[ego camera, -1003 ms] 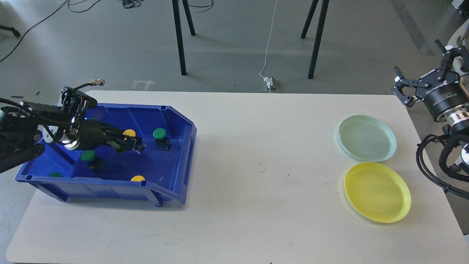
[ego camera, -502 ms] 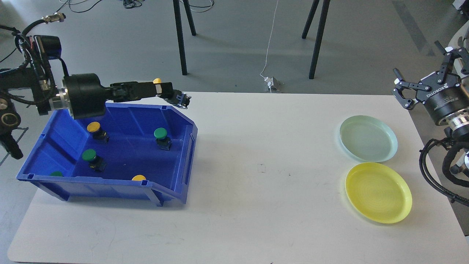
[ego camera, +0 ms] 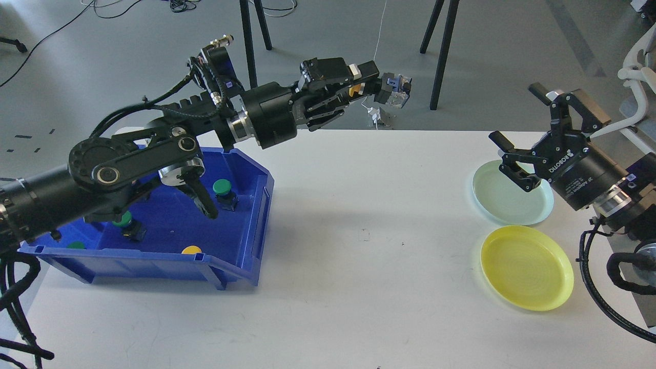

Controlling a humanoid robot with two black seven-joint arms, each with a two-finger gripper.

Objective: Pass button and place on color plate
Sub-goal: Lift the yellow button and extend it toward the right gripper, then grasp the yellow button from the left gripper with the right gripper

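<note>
My left gripper point(ego camera: 366, 82) is shut on a yellow button point(ego camera: 389, 88), whose yellow cap shows between the fingers and whose dark body sticks out to the right. It holds the button high above the table's far edge, near the middle. My right gripper point(ego camera: 515, 154) is open and empty, over the back right rim of the pale green plate point(ego camera: 512, 200). The yellow plate point(ego camera: 527, 267) lies in front of it. The blue bin point(ego camera: 246, 225) at the left holds green buttons point(ego camera: 223, 188) and a yellow button point(ego camera: 192, 250).
The white table point(ego camera: 359, 256) spans the view. My left arm point(ego camera: 128, 164) reaches across the bin's back part and hides some of it. Black stand legs point(ego camera: 441, 51) and a white cable are on the floor behind the table.
My left gripper has lifted the yellow button out of the bin and carried it up and to the right. My right gripper has moved left, over the pale green plate.
</note>
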